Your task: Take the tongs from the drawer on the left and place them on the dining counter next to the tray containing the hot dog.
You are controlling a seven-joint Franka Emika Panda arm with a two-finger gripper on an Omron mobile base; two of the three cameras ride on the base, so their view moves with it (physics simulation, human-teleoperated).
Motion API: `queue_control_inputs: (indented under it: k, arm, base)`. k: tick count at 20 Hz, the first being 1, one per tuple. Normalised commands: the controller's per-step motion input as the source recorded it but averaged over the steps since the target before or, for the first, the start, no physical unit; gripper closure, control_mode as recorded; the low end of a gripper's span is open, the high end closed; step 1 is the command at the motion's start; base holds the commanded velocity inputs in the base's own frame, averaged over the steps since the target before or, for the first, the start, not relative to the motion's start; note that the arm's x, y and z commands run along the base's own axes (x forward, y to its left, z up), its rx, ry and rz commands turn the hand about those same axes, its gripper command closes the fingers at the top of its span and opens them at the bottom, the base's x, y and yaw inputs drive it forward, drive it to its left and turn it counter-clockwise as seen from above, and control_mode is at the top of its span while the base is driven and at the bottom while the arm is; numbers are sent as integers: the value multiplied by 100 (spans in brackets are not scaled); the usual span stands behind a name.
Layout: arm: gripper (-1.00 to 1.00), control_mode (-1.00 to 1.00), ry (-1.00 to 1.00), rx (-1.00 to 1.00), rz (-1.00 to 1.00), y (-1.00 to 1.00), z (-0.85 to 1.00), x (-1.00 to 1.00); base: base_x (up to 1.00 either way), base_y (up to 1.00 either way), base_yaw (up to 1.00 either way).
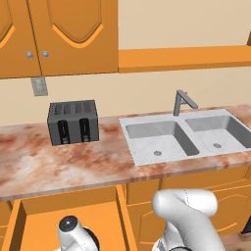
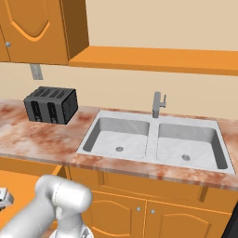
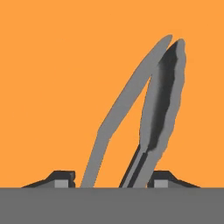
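The grey metal tongs [image 3: 131, 100] lie on the orange floor of the open drawer [image 3: 43, 65], their two long arms meeting at the far end in the hand view. My gripper [image 3: 113, 181] straddles the near ends of both arms. Its jaws are open, one fingertip [image 3: 61, 180] just outside each arm, with a thin gap on the left side. In the left base view the drawer [image 1: 103, 215] stands pulled out under the counter, and my arm reaches down into it. The dining counter, the tray and the hot dog are out of view.
Above the drawer runs a marble-patterned counter [image 1: 59, 166] with a dark toaster [image 1: 73, 122] and a double sink [image 1: 186, 137] with a faucet [image 1: 182, 102]. Orange wall cabinets [image 1: 59, 34] hang overhead. Orange cabinet doors [image 2: 139, 209] stand below the sink.
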Motion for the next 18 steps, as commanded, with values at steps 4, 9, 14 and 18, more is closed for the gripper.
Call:
queue_control_inputs:
  k: [4,9,14,18]
  arm:
    - [100,-100,-2,12,-15,0,96,-52]
    - [100,-100,-13,14,-7,-58,100,-96]
    - [100,-100,-35,15,3,-94,100,-76]
    - [100,-100,-28,13,6,-71,100,-21]
  base:
    - [0,0,0]
    - [0,0,0]
    - [0,0,0]
    - [0,0,0]
